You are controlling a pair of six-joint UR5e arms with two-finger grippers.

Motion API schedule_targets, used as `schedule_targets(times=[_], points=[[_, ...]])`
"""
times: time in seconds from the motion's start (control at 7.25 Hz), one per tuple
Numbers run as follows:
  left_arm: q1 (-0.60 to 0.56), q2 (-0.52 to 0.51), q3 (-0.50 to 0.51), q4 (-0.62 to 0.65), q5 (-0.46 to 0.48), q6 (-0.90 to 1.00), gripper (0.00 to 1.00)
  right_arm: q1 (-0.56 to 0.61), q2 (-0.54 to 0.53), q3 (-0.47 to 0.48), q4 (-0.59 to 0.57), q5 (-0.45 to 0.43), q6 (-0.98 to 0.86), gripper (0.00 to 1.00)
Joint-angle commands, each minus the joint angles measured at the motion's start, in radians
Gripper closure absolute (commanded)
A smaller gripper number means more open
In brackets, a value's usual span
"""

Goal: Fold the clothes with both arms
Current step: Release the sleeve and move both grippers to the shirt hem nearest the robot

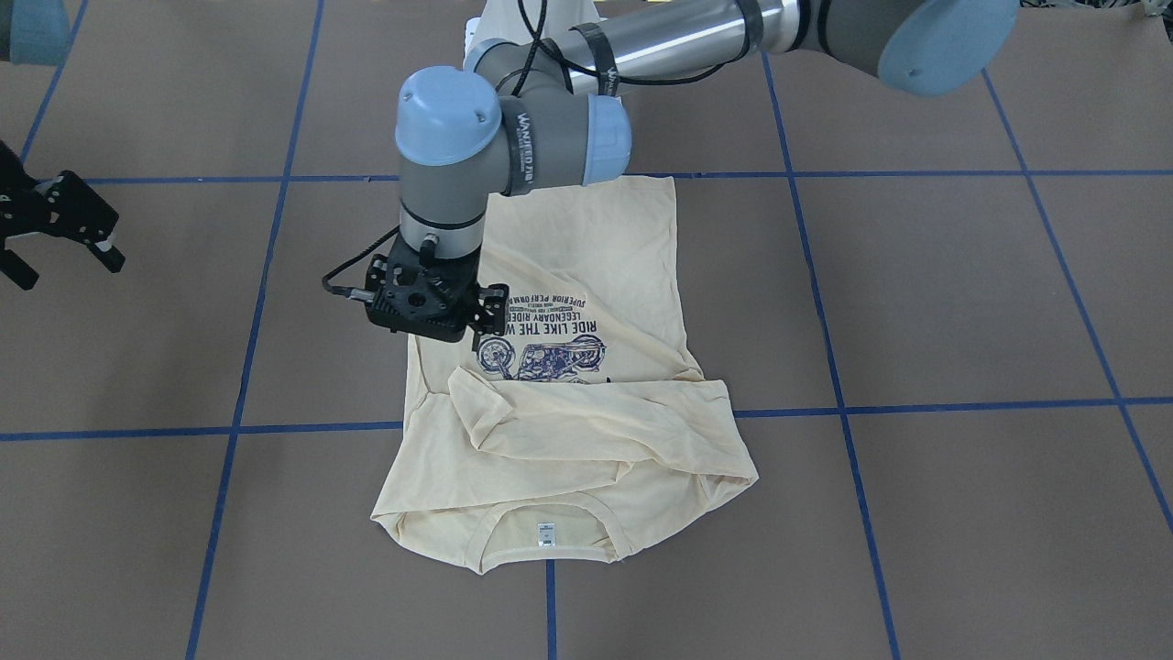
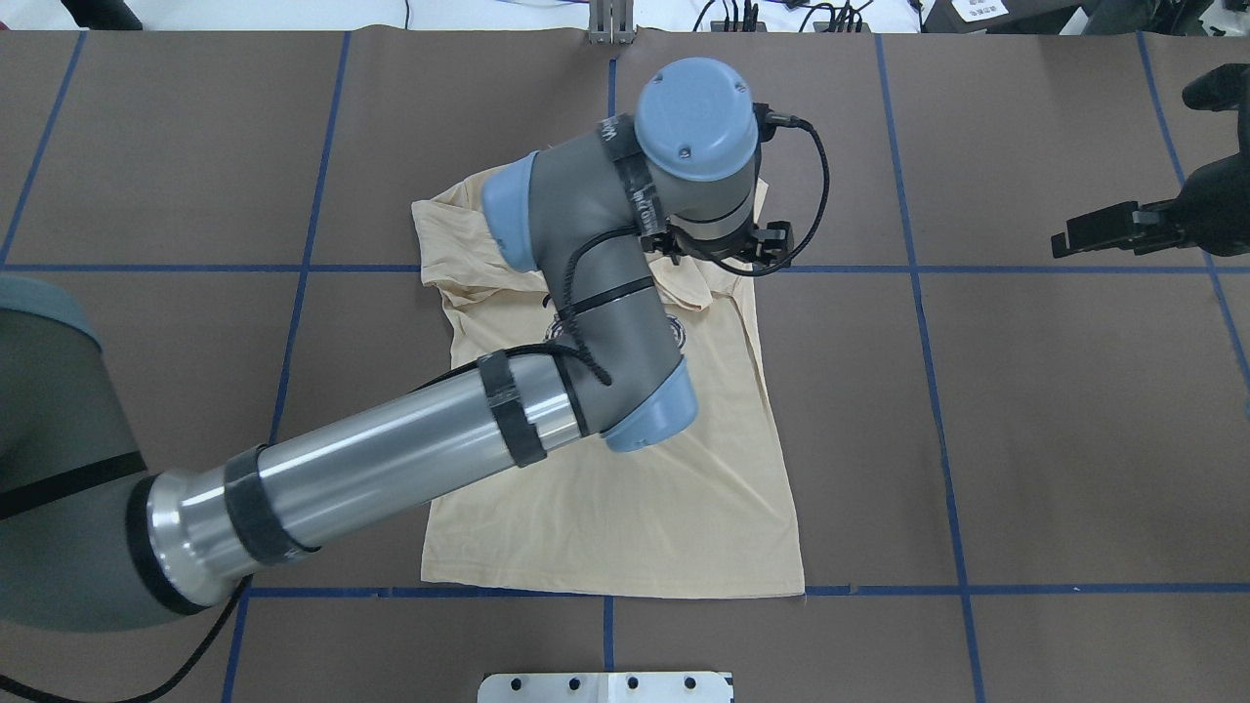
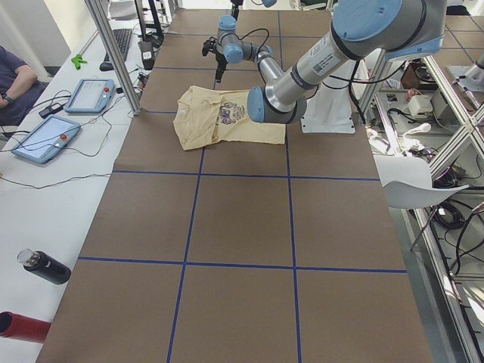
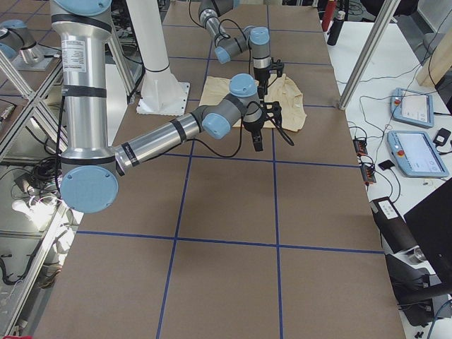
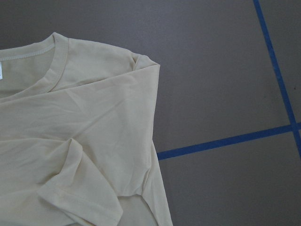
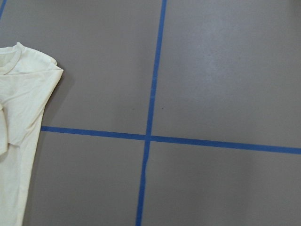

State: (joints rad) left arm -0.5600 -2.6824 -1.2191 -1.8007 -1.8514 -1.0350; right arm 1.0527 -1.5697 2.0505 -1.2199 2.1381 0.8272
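The cream-yellow T-shirt (image 1: 596, 431) lies flat, print (image 1: 550, 348) up, both sleeves folded across the chest. Its collar with the white label (image 1: 545, 533) is on the side away from the robot. It also shows in the overhead view (image 2: 625, 508), the left wrist view (image 5: 84, 132) and the right wrist view (image 6: 19, 108). My left gripper (image 1: 435, 312) hangs over the shirt's chest near its edge (image 2: 728, 244); it looks open and holds nothing. My right gripper (image 1: 55, 225) is open and empty, well off to the side of the shirt (image 2: 1113, 229).
The brown table (image 2: 1025, 439) is marked with blue tape lines (image 1: 916, 405). The left forearm (image 2: 391, 469) crosses above the shirt's hem area. Tablets and cables (image 3: 45, 136) lie on a white side table; a person sits there.
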Motion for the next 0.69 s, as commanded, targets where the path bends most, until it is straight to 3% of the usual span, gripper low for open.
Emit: schedule_targets(times=[0.0,0.28,0.41,0.55], points=[[0.0,0.261,-0.361,0.11,0.003,0.019,0.0,-0.208,0.005,0.118,-0.006,-0.157,0.258,0.0],[0.017,0.531,-0.675,0.11,0.012,0.016,0.0,-0.472,0.002,0.216,-0.056,-0.368,0.479,0.0],[0.05,0.655,-0.788,0.109,0.032,0.003,0.0,-0.606,0.014,0.278,-0.19,-0.502,0.569,0.0],[0.089,0.753,-0.856,0.101,0.099,-0.063,0.0,-0.69,0.029,0.29,-0.251,-0.564,0.684,0.0]])
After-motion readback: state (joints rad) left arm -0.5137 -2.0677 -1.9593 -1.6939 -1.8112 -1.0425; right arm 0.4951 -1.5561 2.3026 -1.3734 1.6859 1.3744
